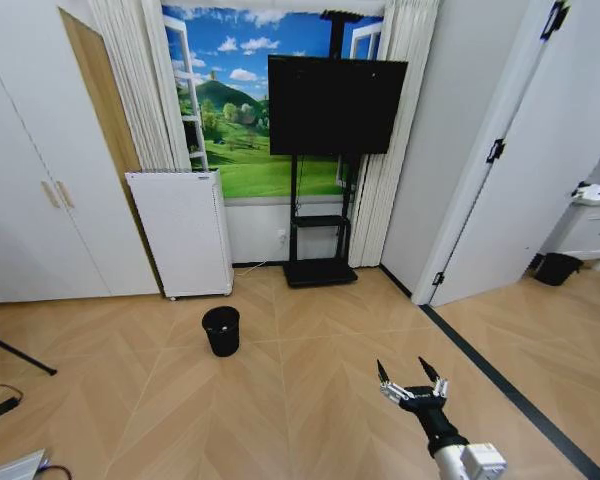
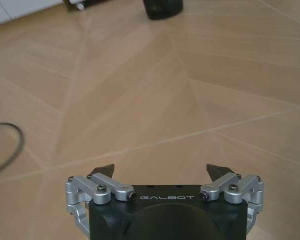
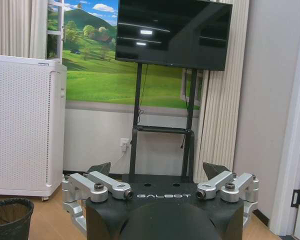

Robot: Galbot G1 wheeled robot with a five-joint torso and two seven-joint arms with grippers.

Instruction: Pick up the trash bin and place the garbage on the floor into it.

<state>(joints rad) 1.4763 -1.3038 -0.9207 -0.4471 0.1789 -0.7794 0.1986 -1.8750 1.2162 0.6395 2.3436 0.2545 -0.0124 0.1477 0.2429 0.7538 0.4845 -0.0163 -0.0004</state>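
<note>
Black mesh trash bin (image 1: 221,331) well left of open right end effector (image 1: 410,376).

The right arm reaches forward low in the head view, at the robot's right, its black wrist leading into a white-silver forearm. The right gripper (image 1: 413,371) points ahead, about level, jaws spread wide with nothing between them. In its own wrist view the right gripper (image 3: 160,170) is level and facing forward. The left gripper (image 2: 160,172) is tilted downward, its jaws likewise spread wide and holding nothing.
</note>
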